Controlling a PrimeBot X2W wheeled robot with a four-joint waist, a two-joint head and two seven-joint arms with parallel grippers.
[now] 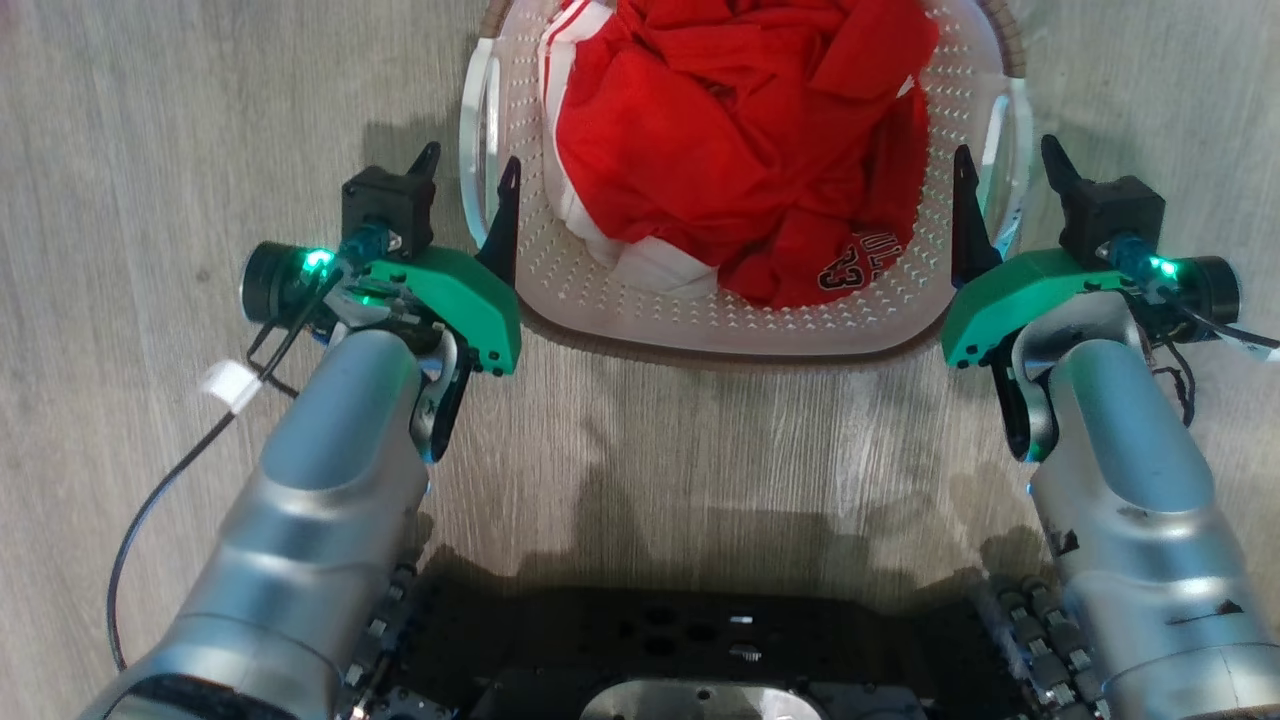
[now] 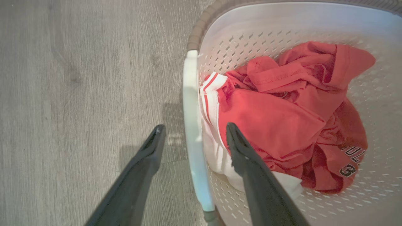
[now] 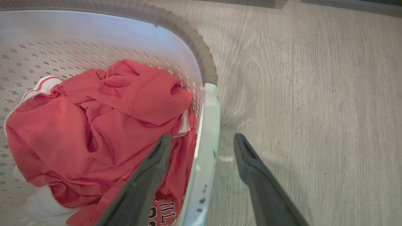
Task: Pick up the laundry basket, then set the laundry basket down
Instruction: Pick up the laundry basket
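Observation:
The white perforated laundry basket with its brown rim band stands on the wood floor before me, holding red and white clothes. My left gripper is open, one finger inside the basket and one outside, straddling the white left handle. On the other side my right gripper is open too and straddles the right handle the same way. Neither pair of fingers touches its handle.
Grey wood-grain floor spreads to both sides of the basket. My dark base sits at the bottom of the head view. A black cable with a white tag hangs from my left forearm.

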